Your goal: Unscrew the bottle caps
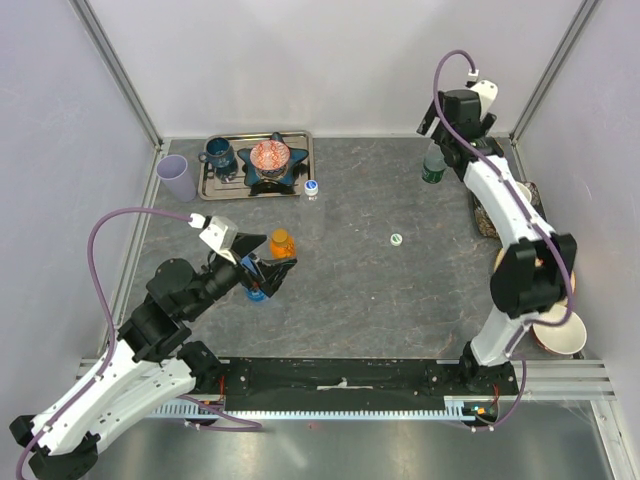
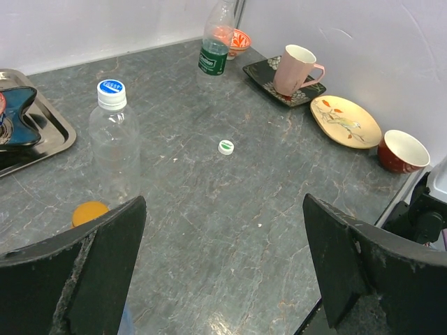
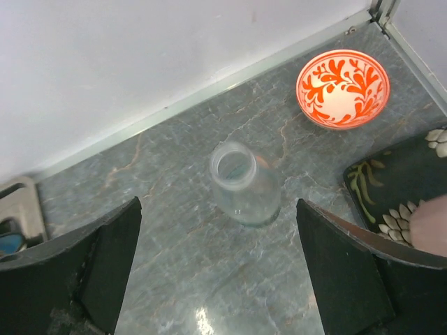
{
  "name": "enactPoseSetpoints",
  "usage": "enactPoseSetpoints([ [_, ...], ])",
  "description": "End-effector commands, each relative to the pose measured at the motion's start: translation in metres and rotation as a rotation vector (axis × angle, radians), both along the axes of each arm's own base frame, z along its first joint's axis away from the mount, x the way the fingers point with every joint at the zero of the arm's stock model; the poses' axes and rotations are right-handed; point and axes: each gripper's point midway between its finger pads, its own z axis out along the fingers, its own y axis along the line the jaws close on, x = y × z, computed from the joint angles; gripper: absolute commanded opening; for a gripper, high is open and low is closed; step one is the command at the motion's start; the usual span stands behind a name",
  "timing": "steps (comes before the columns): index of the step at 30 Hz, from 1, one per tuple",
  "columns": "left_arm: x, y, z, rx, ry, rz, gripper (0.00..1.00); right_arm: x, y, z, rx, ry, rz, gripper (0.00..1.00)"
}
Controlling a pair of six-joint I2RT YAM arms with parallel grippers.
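1. The white-green cap (image 1: pixel 396 239) lies loose on the bare worktop (image 1: pixel 350 300), about mid-table and well apart from every bottle, so that one is off.
2. Its bottle, we judge, is the green-label bottle (image 3: pixel 241 185) at the far right. It stands upright near the back wall w/ its mouth open and no cap.
3. The right pincer (image 3: pixel 220 209) hangs above that bottle w/ jaws wide, gripping nothing. The bottle shows between the fingers but below them, and as far as we see it's not touched.
4. The white-blue cap (image 2: pixel 111 89) sits on its clear bottle (image 2: pixel 115 150), upright near the tray (image 2: pixel 63 129). It's not yet unscrewed.
5. The orange cap (image 1: pixel 282 240) seems to top a bottle just beside the left pincer (image 2: pixel 225 202). Those jaws also stand wide open and empty, prob. placed to take that bottle next (our guess).
6. Hard to read:
   - The blue cap (image 1: pixel 257 293) shows only as a blue bit under the left pincer in the top view, so we can't tell if it's screwed on.
   - In the left wrist view a finger hides the body of the orange-capped bottle.
   - The right wrist view cuts off the dish at its right edge.
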Motion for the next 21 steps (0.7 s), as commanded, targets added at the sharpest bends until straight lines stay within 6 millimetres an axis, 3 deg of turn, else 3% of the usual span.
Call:
enactPoseSetpoints([
  [1,-0.001,0.007,0.017,-0.048,-0.011,0.033,1.0,-0.053,0.016,0.031,0.052,-0.021,0.03,0.98],
  [2,-0.001,0.009,0.017,-0.051,-0.006,0.04,1.0,-0.067,0.024,0.05,0.07,-0.073,0.058,0.98],
  [3,0.0,0.013,0.016,-0.052,-0.004,0.062,1.0,-0.078,0.052,0.056,0.073,-0.097,0.139,0.98],
  [4,0.001,0.015,0.015,-0.054,-0.002,0.074,1.0,-0.092,0.077,0.036,0.082,-0.07,0.244,0.95],
  [5,0.002,0.017,0.013,-0.059,0.007,0.086,1.0,-0.104,0.097,0.066,0.106,-0.183,0.32,0.94],
  [6,0.003,0.021,0.012,-0.057,0.011,0.111,1.0,-0.123,0.138,0.069,0.118,-0.204,0.446,0.94],
  [7,0.003,0.024,0.011,-0.058,0.012,0.122,0.99,-0.136,0.155,0.059,0.107,-0.197,0.514,0.94],
  [9,0.005,0.03,0.008,-0.054,0.018,0.155,1.0,-0.162,0.202,0.072,0.137,-0.229,0.658,0.95],
  [11,0.004,0.035,0.006,-0.05,0.022,0.174,1.0,-0.171,0.227,0.073,0.136,-0.221,0.724,0.96],
  [12,0.005,0.037,0.005,-0.049,0.025,0.183,1.0,-0.181,0.246,0.085,0.144,-0.242,0.773,0.96],
  [16,-0.001,0.041,0.001,-0.052,0.03,0.178,1.0,-0.184,0.28,0.094,0.097,-0.286,0.811,0.98],
  [17,-0.003,0.042,0.001,-0.059,0.032,0.174,1.0,-0.178,0.289,0.079,0.07,-0.252,0.815,0.98],
  [19,-0.006,0.043,0.0,-0.066,0.035,0.173,1.0,-0.17,0.3,0.075,0.058,-0.234,0.816,0.98],
  [20,-0.007,0.045,0.0,-0.07,0.034,0.174,1.0,-0.163,0.308,0.055,0.04,-0.191,0.814,0.98],
  [21,-0.008,0.046,0.0,-0.071,0.037,0.176,1.0,-0.16,0.311,0.053,0.034,-0.187,0.811,0.98],
])
